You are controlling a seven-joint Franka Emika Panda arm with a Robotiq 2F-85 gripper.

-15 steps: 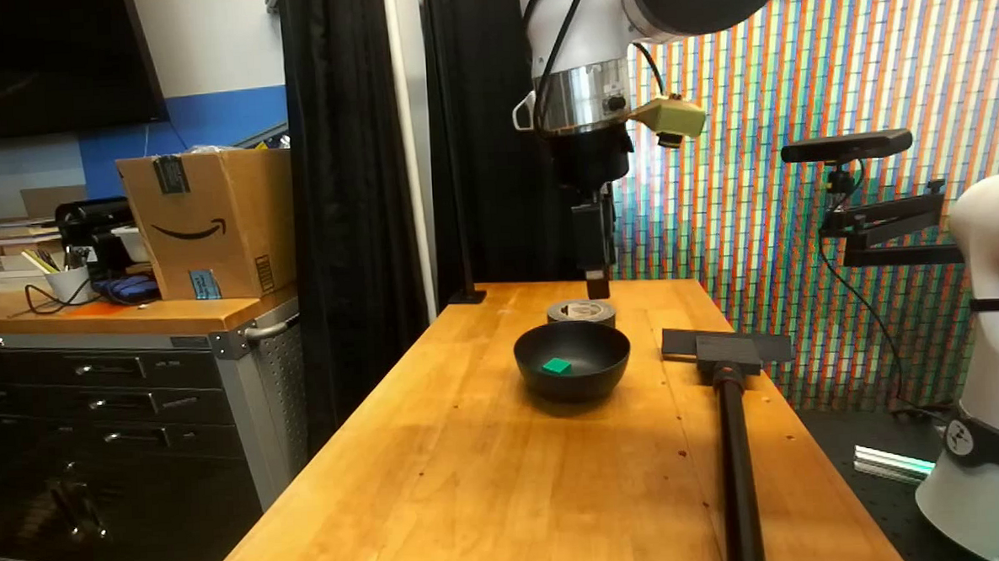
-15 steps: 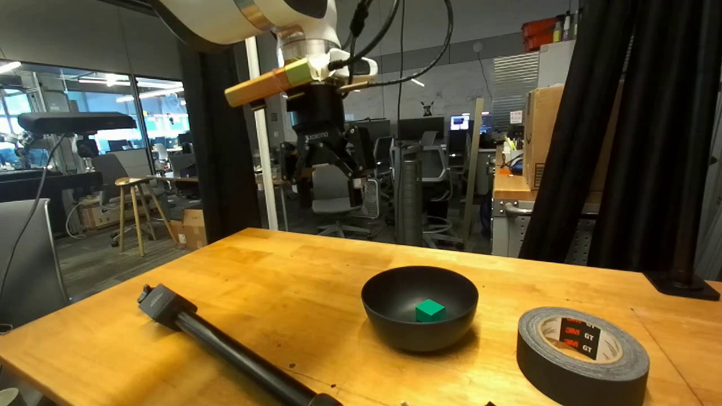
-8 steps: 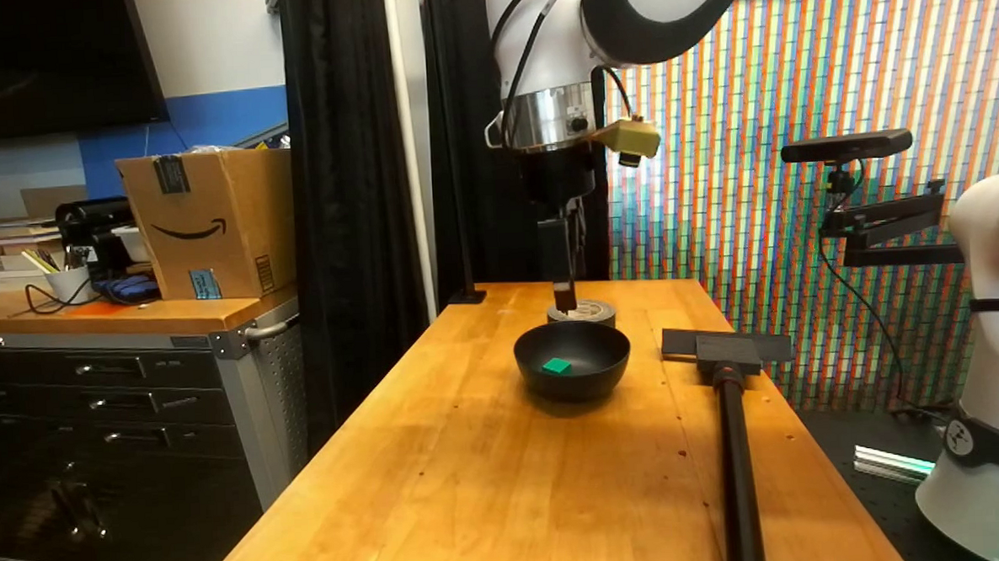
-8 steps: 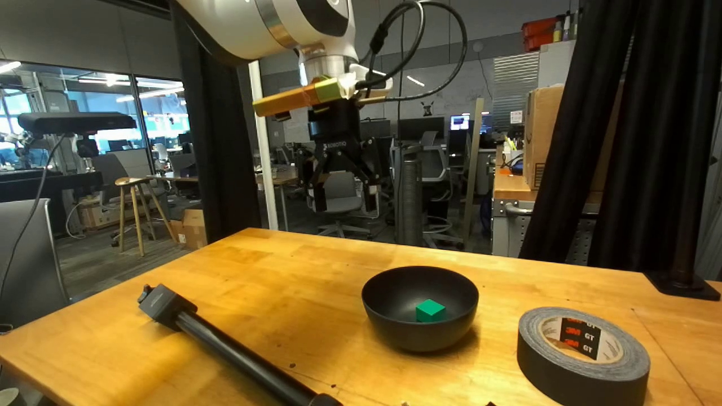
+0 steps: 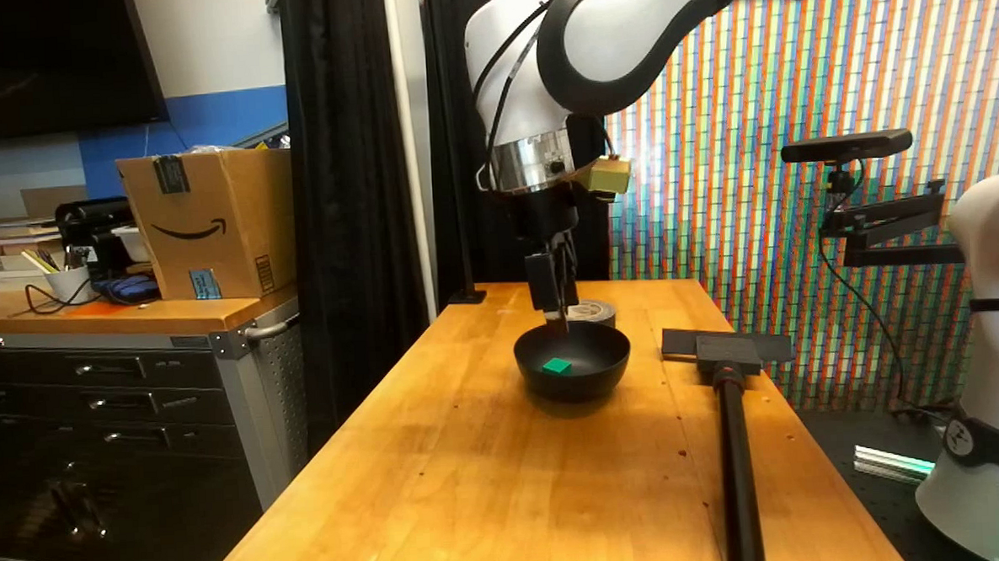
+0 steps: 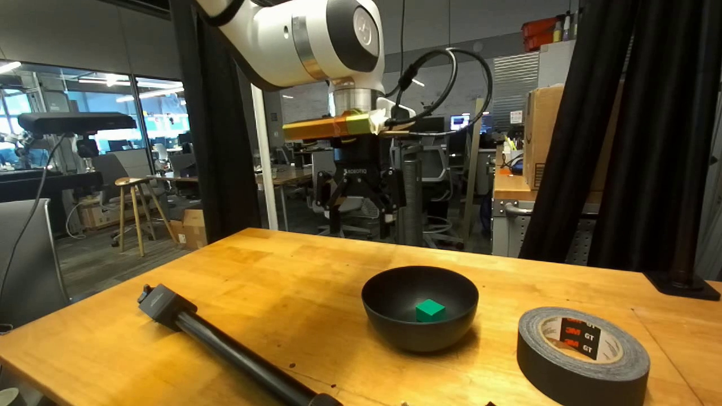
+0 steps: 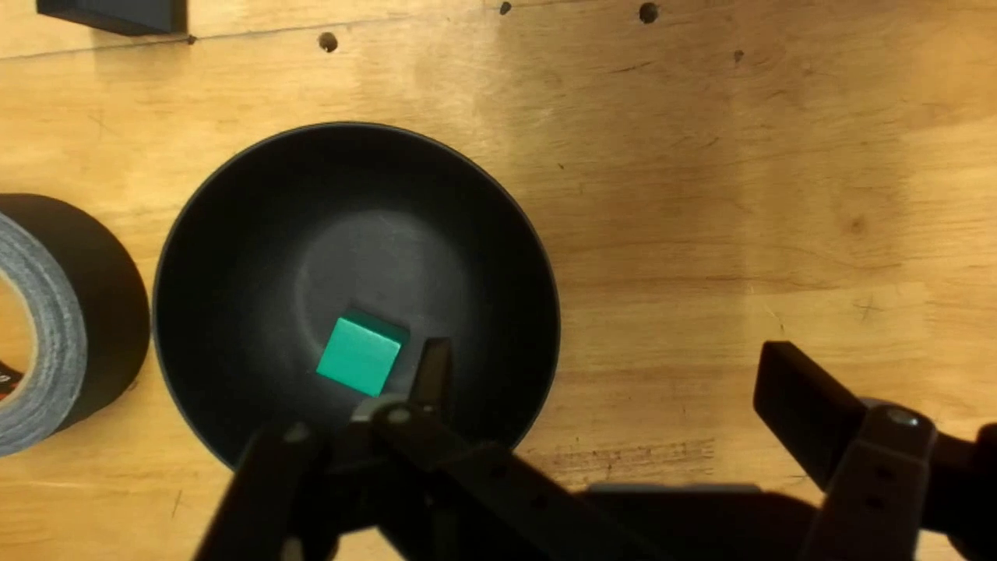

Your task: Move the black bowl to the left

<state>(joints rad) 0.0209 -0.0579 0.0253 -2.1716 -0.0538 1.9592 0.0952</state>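
Observation:
The black bowl (image 5: 573, 387) stands upright on the wooden table, with a small green cube (image 5: 557, 366) inside. The bowl (image 6: 420, 337) and the cube (image 6: 430, 310) also show in an exterior view, and the bowl (image 7: 354, 175) and cube (image 7: 360, 354) show in the wrist view. My gripper (image 6: 360, 230) is open and empty, above the table and higher than the bowl's rim. In the wrist view, the gripper (image 7: 604, 351) has its left finger over the bowl's inside and its right finger over bare wood. The near part of the bowl is hidden behind the left finger there.
A roll of grey tape (image 6: 586, 375) lies close beside the bowl; it also shows in the wrist view (image 7: 113, 327). A dark T-shaped tool with a long handle (image 5: 740, 472) lies along one table side. A black pole base (image 6: 679, 286) stands at the table's edge.
My gripper has come down and closer to the bowl, moving left in an exterior view and right in an exterior view. It has stayed open. The bowl and cube have not moved.

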